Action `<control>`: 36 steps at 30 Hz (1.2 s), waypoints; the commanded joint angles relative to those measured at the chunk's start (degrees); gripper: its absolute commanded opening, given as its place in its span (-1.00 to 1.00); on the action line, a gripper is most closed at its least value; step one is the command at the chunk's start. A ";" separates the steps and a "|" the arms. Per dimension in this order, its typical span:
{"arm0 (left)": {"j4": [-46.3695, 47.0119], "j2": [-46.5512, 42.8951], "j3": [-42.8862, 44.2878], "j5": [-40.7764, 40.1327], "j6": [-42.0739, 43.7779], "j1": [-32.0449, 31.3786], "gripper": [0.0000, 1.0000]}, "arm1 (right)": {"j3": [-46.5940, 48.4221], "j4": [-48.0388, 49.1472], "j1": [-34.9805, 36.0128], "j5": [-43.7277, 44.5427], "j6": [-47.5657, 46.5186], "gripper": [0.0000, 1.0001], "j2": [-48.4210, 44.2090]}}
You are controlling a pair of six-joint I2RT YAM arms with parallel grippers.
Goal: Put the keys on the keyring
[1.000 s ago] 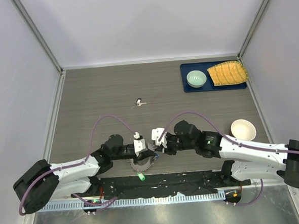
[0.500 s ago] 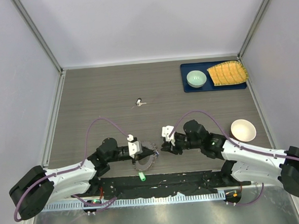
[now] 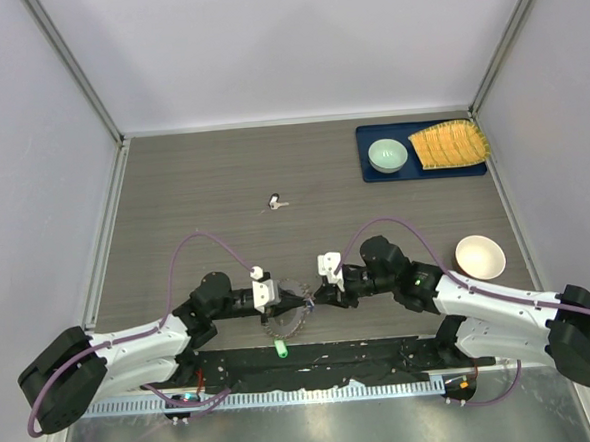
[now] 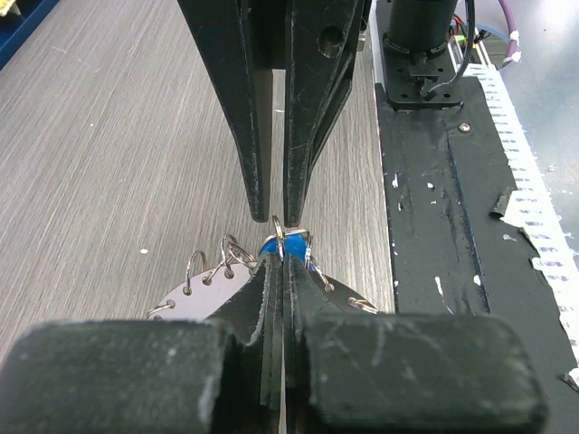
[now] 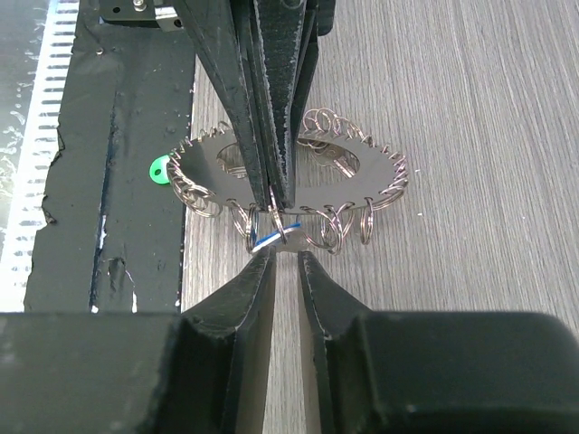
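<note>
The keyring (image 3: 281, 325), a flat grey ring with many small wire loops on its rim, is held up above the table's near edge. My left gripper (image 3: 285, 302) is shut on its rim, as the left wrist view (image 4: 276, 262) shows. The blue key (image 5: 265, 240) hangs on a loop right at that grip and shows blue in the left wrist view (image 4: 269, 246). My right gripper (image 5: 285, 258) faces it with a narrow gap between its fingers, tips just touching the key's edge. The green key (image 3: 280, 350) hangs from the ring and also shows in the right wrist view (image 5: 161, 169).
A small dark and white object (image 3: 274, 200) lies mid-table. A blue tray (image 3: 367, 166) at the back right holds a green bowl (image 3: 387, 155) and a yellow ribbed item (image 3: 449, 144). A white bowl (image 3: 480, 257) stands at the right. A black mat (image 3: 383, 356) runs along the near edge.
The right gripper drew back to the right from the ring, then came in again to its rim. The left gripper shifted slightly left and stays shut on the ring.
</note>
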 commanded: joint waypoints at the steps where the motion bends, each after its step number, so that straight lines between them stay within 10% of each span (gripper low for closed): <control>1: 4.89 -0.02 0.58 1.44 0.11 -0.04 -1.00 | 2.11 2.32 -0.21 -2.21 -0.88 -0.56 0.14; 36: -1.87 2.53 4.00 2.94 1.16 -0.12 -1.00 | 6.76 -4.09 -0.22 -2.57 -3.08 -0.99 0.32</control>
